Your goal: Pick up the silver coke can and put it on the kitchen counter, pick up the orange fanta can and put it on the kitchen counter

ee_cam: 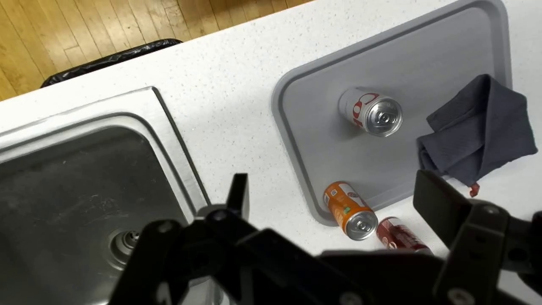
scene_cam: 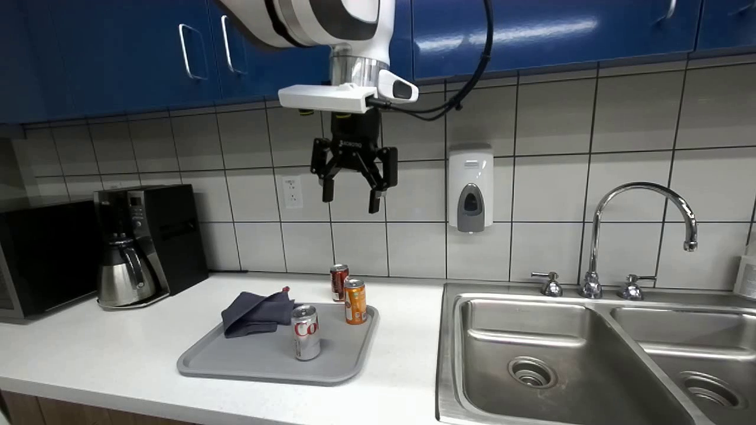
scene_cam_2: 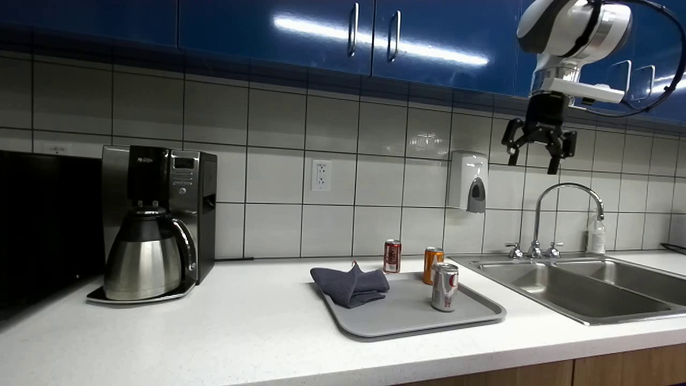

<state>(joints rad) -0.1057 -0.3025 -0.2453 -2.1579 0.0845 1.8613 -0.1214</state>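
While the silver can (scene_cam: 306,335) stands upright, the orange can (scene_cam: 355,303) parallels it.

Partly hidden by the silver can (scene_cam_2: 445,289), the orange can (scene_cam_2: 429,264) apparently stands on the tray (scene_cam_2: 403,317).

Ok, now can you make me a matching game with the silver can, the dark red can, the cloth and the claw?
Things
1. silver coke can
2. dark red can
3. cloth
4. claw

Clues
A. on the white kitchen counter, just off the grey tray
B. wide open in the air, holding nothing
C. standing on the grey tray, with red letters on its side
D. dark grey-blue and crumpled

Right pairs: 1-C, 2-A, 3-D, 4-B
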